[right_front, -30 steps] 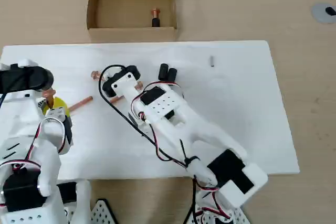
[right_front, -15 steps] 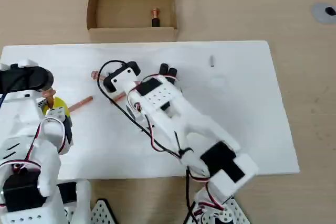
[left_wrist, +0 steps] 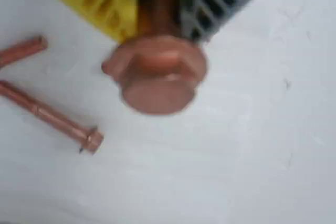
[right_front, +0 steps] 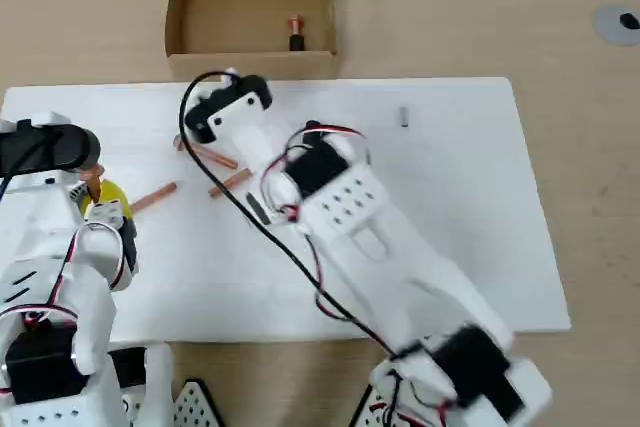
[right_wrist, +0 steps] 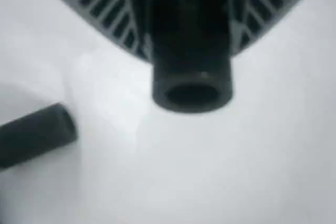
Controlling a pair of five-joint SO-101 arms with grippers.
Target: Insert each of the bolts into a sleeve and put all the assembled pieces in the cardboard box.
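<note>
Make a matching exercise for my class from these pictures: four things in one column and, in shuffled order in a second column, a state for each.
Column one:
1. left gripper
2. right gripper
3. cardboard box
4. white mat

Column two:
A. holds one assembled piece
B. shut on a black sleeve
C. loose bolts lie on it
D. shut on a copper bolt

Pairs: 1-D, 2-B, 3-A, 4-C.
</note>
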